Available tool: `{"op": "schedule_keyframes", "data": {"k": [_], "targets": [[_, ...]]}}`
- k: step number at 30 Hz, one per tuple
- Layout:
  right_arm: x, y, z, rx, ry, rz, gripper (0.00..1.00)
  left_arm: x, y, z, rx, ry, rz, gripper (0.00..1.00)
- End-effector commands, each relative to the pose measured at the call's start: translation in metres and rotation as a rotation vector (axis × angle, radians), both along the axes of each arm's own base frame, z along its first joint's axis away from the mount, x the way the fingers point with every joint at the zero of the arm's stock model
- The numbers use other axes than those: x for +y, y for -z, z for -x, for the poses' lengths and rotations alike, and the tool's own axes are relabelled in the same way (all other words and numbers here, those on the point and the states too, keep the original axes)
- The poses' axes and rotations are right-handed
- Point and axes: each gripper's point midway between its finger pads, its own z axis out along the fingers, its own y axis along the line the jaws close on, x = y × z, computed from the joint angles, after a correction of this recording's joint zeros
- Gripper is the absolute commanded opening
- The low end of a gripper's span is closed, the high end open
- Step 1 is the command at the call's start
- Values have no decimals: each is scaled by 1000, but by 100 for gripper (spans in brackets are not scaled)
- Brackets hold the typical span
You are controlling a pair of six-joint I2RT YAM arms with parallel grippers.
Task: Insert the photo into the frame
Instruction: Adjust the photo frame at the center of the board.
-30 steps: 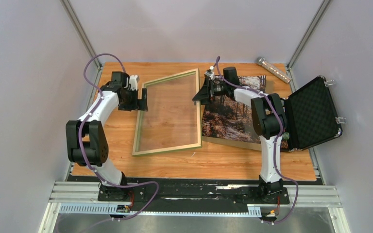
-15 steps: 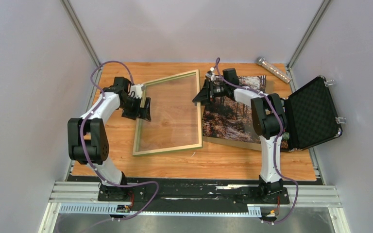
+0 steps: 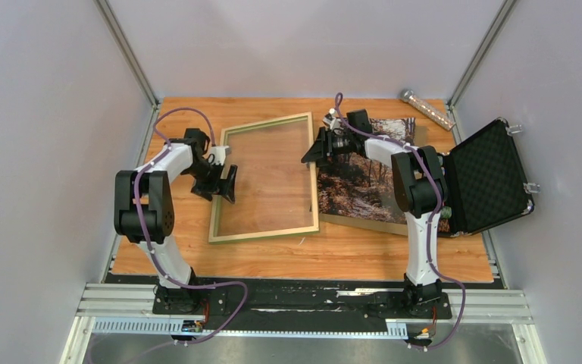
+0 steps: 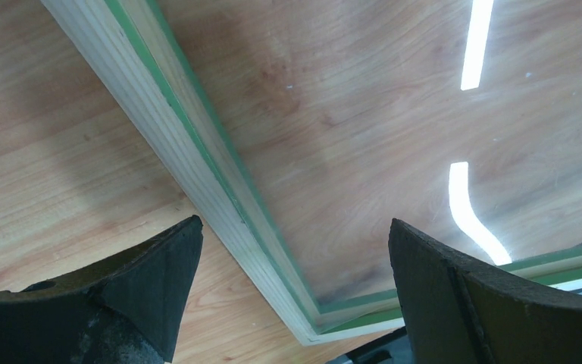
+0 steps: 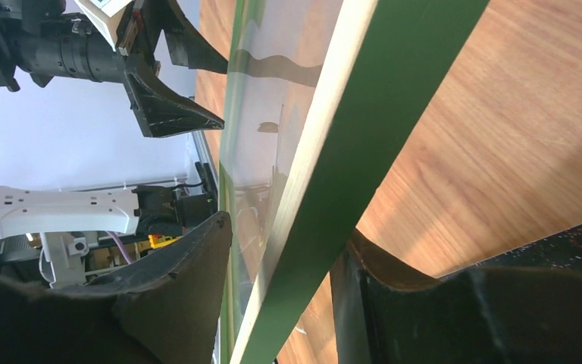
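Frame (image 3: 265, 232): big thin-railed rectangle, pale wood with green showing on the inner edges, clear pane reflecting the ceiling lights. It sits mid-surface, long side running near to far, turned slightly anticlockwise. Right rail near its middle is pinched by the right hand (image 3: 309, 152); can't tell if that side is lifted.

Photo (image 3: 348, 193): autumn forest print in brown-orange, face up, flat on a brown board (image 3: 364, 222) just right of the frame. Its far part is hidden.

place: robot lab test cell | walls: plain pale panels (image 3: 45, 114) at 9, 12 and 3 o'clock | corners: aluminium posts (image 3: 125, 51) | floor: wooden table (image 3: 348, 254) | 6 o'clock: aluminium rail (image 3: 303, 303) carrying cabled arm bases (image 3: 174, 299)
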Motion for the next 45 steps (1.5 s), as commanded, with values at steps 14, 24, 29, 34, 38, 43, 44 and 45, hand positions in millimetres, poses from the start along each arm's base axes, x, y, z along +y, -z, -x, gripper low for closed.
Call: {"op": "schedule_keyframes", "data": {"k": [14,24,29,34,38,43,44,45], "targets": [[3,-34,-3,-158,1,24,46,4,37,27,141,47,-2,87],[-5,-35,-9,-171,24,38,45,10,40,27,130,58,-9,32],[-9,-36,-11,-179,34,44,44,15,36,24,115,54,-9,7],[-9,-35,-11,-179,35,46,44,28,25,14,61,30,-45,0],[-9,-36,-12,-179,34,45,44,27,20,16,65,36,-40,30],[-8,-36,-10,-168,22,31,44,25,14,14,42,34,-31,60],[-7,-38,-9,-168,16,23,44,24,13,13,38,31,-24,64],[-6,-40,-8,-167,4,9,44,21,12,11,40,30,-4,66]]}}
